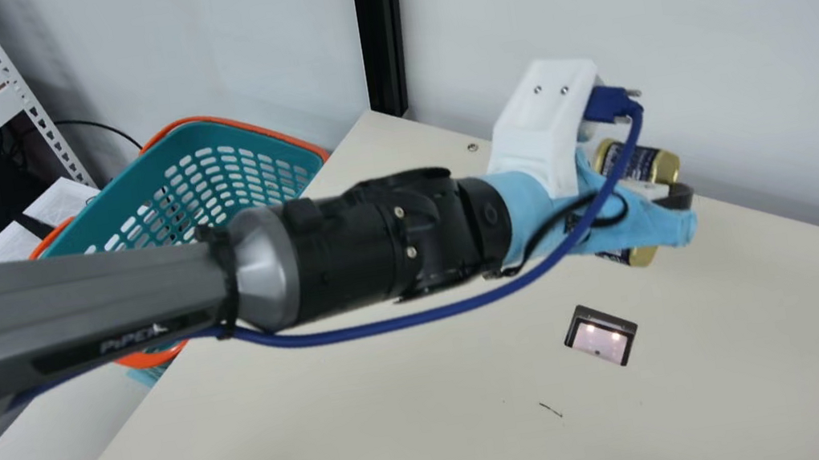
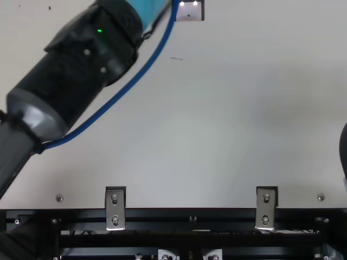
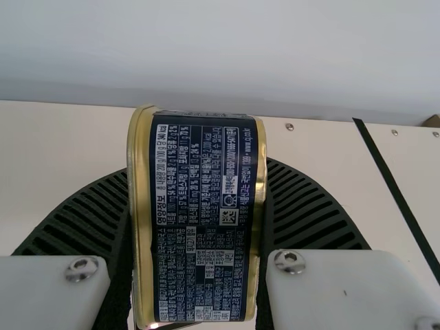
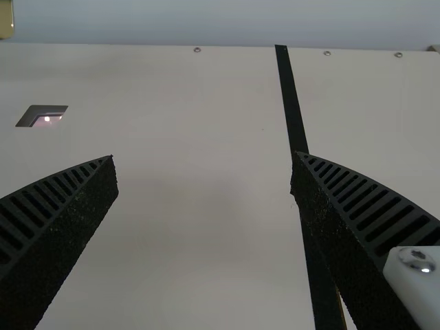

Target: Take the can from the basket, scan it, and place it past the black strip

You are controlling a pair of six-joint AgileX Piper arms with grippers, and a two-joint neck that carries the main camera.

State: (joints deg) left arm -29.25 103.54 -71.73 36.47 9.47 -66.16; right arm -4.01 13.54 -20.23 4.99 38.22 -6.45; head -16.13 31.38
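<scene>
My L gripper (image 3: 197,172) clasps can (image 3: 199,261), clear of basket (image 1: 245,137); R gripper (image 4: 203,155) gapes. Scan TBC, I judge; drop past strip (image 4: 290,103) left.

Can (image 3: 199,220) bears print (image 3: 230,175); left arm (image 1: 95,297), seemingly, lettering (image 1: 132,338).

Left arm (image 1: 379,243) outstretched, hand (image 1: 676,197) closed

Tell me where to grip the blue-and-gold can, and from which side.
Grip the can across its two gold-rimmed ends, one finger at each, coming in from its printed side, as the left claw holds it. The ends face opposite ways, so the squeeze should be even; that also leaves the printed wall between them uncovered, likely handy for scanning.
</scene>
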